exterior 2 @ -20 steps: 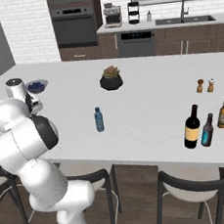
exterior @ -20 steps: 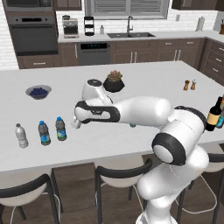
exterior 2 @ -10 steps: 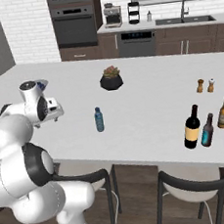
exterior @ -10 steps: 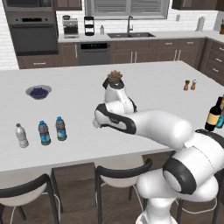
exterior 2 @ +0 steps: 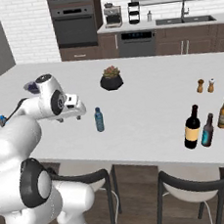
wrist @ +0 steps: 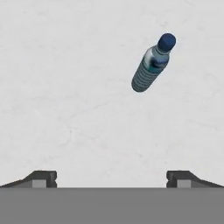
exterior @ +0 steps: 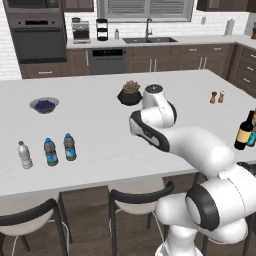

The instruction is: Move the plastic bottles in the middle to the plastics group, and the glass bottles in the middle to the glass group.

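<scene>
From the left base view, the white surface (exterior: 100,125) carries three small bottles in a row near its front left edge: a clear grey-capped bottle (exterior: 24,155), then a dark grey blue-capped bottle (exterior: 50,152), then a second blue-capped bottle (exterior: 69,147) just beside it. Behind them sits a bowl of dark berries (exterior: 44,104), and farther right a potted plant (exterior: 130,93), just left of the arm's upper joint. Salt and pepper shakers (exterior: 217,97) stand toward the far right, and the dark wine bottle (exterior: 244,130) with its tan label stands at the right edge, a teal bottle just behind it.

From the right base view, one pale blue-capped bottle (exterior 2: 99,120) stands upright and alone in the middle of the surface, just right of the arm's hand and apart from it. The plant pot (exterior 2: 111,79) is well behind it. To the right, the wine bottle (exterior 2: 191,128), a small dark teal bottle (exterior 2: 207,130) and an amber bottle (exterior 2: 223,112) cluster near the front edge – the shakers (exterior 2: 205,85) behind them. Nothing lies between the lone bottle and either group.

In the hand view, the tool (wrist: 112,178) looks down on bare surface, its two tips spread wide with nothing between them – the blue-capped bottle (wrist: 151,66) stands beyond, toward the upper right of the picture
</scene>
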Motion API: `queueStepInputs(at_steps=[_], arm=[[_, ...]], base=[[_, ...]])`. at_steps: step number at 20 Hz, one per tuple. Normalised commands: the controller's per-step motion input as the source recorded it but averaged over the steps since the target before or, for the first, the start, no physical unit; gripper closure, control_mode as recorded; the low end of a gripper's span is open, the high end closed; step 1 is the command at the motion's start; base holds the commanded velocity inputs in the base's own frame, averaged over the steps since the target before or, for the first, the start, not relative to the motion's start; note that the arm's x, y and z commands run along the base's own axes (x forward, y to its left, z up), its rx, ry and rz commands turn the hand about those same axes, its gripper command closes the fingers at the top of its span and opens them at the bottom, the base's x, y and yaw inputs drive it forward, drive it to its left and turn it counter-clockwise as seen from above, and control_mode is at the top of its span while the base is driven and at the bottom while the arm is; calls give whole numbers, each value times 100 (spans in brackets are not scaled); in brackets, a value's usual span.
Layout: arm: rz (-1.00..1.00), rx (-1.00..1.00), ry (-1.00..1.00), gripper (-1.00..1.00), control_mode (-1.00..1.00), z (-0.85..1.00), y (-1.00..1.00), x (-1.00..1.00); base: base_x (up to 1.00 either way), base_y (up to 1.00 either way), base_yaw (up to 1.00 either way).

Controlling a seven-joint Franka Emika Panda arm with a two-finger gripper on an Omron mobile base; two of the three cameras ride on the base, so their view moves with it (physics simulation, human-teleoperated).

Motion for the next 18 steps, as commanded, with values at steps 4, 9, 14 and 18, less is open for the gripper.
queueStepInputs(at_steps=[4,9,14,18], arm=[[-43,12,1,-100,-100,0,-100,0],[-10,23,0,-100,-100,0,-36,0],[0,9,0,-100,-100,0,-2,6],[1,-2,0,-100,-100,0,-8,40]], base=[[0,0,0],[0,0,0],[0,0,0],[0,0,0]])
